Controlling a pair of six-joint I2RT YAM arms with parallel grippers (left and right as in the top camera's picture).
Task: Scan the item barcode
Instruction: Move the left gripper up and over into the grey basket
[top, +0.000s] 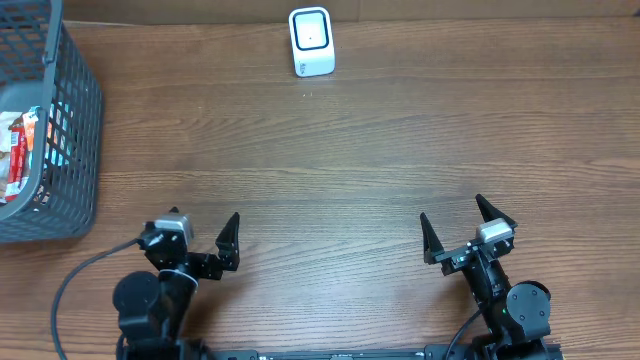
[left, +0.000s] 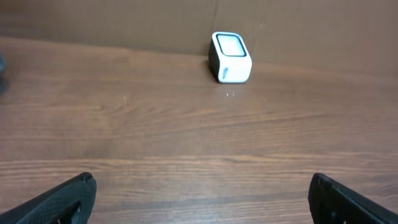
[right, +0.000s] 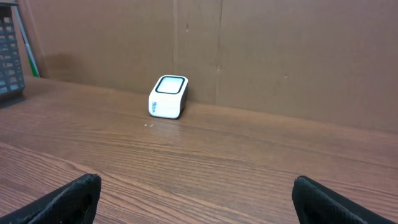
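- At the near edge of the table (top: 330, 150), my left gripper (top: 192, 228) and right gripper (top: 452, 210) both stand spread wide, gripping nothing.
- Far centre stands the white scanner (top: 311, 40), well apart from both.
- Packaged items (top: 18, 150) lie inside the grey basket (top: 78, 110) on my left.

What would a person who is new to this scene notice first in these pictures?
The small white scanner stands alone at the far edge of the wooden table. A grey basket with packaged items sits at the left side. Near the front edge, the left gripper and right gripper are both open and empty.
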